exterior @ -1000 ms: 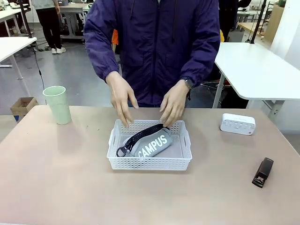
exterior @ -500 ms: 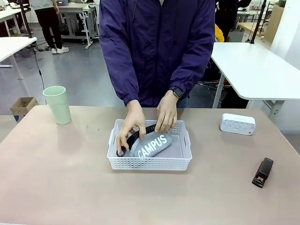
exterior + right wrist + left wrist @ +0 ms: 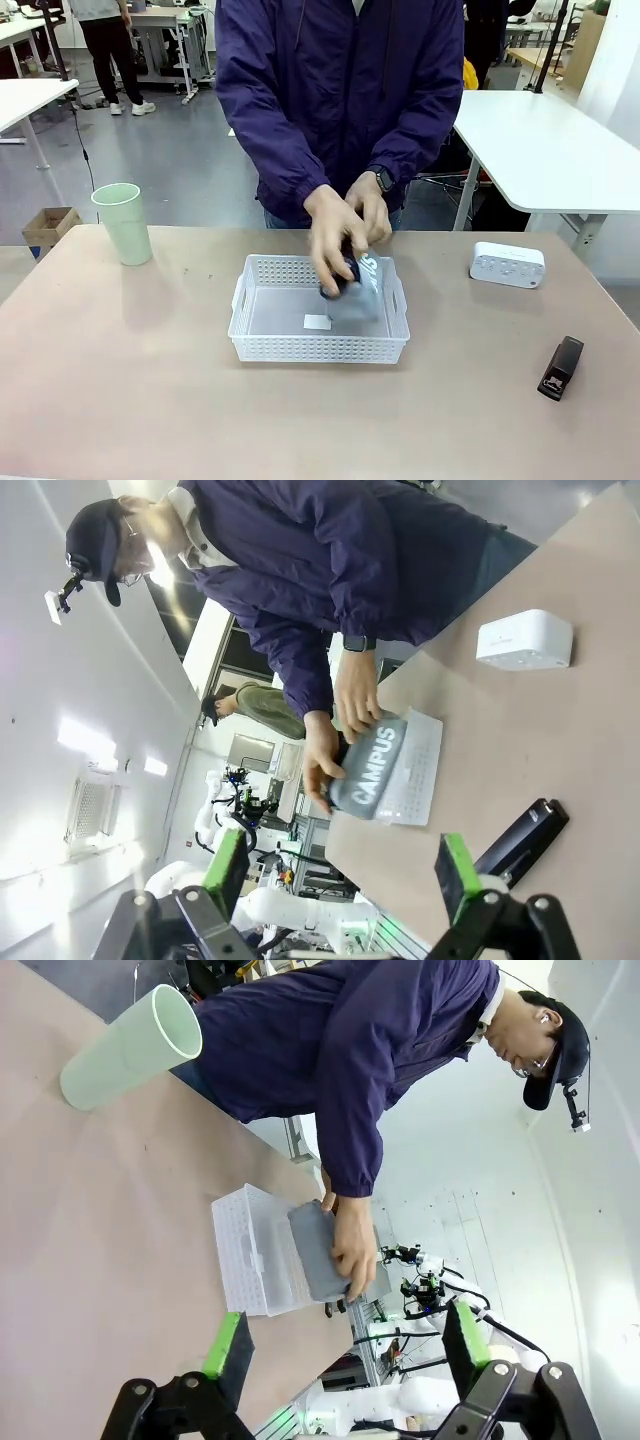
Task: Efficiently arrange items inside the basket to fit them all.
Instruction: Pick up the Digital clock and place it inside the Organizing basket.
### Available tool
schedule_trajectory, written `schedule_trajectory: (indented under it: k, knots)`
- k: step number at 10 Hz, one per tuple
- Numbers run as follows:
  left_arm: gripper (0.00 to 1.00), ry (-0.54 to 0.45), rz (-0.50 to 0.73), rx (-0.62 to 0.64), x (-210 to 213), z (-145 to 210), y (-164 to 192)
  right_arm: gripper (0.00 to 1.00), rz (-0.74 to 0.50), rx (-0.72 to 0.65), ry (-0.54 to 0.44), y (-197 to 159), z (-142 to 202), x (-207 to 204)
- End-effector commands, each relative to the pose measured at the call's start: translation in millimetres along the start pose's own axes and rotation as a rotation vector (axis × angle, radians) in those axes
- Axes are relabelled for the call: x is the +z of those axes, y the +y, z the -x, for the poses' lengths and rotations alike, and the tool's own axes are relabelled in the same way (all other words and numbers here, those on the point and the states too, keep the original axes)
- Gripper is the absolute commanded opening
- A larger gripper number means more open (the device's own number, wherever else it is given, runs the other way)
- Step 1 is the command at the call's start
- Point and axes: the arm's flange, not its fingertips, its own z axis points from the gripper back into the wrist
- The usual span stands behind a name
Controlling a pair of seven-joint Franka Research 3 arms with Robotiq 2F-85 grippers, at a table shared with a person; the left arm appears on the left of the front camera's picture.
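My right gripper (image 3: 342, 875), jaws apart and empty, sits nearest the stapler (image 3: 520, 842), which lies lengthwise toward me; left gripper (image 3: 345, 1345) likewise empty.

One each: basket (image 3: 320, 351), pouch (image 3: 368, 768), cup (image 3: 123, 223), box (image 3: 508, 264), stapler (image 3: 561, 367)

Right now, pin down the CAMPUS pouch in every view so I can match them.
Front view: CAMPUS pouch centre, in the person's hands, over the white basket's right half.
Left wrist view: pouch centre, plain side showing.
Right wrist view: pouch centre, print showing.
Shared landmark: the white basket.
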Motion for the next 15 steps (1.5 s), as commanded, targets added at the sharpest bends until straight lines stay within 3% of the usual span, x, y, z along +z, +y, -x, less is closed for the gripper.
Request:
schedule_trajectory:
  k: [1, 7, 8, 9, 12, 14, 15]
  knots:
    - [1.0, -0.009, 0.02, -0.024, -3.0, -3.3, -0.1, 1.0, -0.016, 0.03, -0.017, 0.9, -4.0, 1.6]
    - [1.0, -0.009, 0.02, -0.024, -3.0, -3.3, -0.1, 1.0, -0.016, 0.03, -0.017, 0.9, -4.0, 1.6]
    - [1.0, -0.009, 0.02, -0.024, -3.0, -3.3, -0.1, 1.0, 0.006, -0.002, -0.005, 0.1, 0.2, 0.7]
    - [1.0, -0.009, 0.02, -0.024, -3.0, -3.3, -0.1, 1.0, 0.042, 0.072, 0.059, 13.4, 0.7, -11.0]
    - [1.0, -0.009, 0.02, -0.024, -3.0, -3.3, -0.1, 1.0, 0.339, 0.135, 0.131, 66.7, -8.7, -71.9]
    - [1.0, -0.009, 0.02, -0.024, -3.0, -3.3, -0.1, 1.0, 0.664, 0.193, 0.158, 99.4, -18.9, -138.8]
    - [1.0, -0.009, 0.02, -0.024, -3.0, -3.3, -0.1, 1.0, 0.767, 0.222, 0.184, 107.1, -21.8, -167.8]
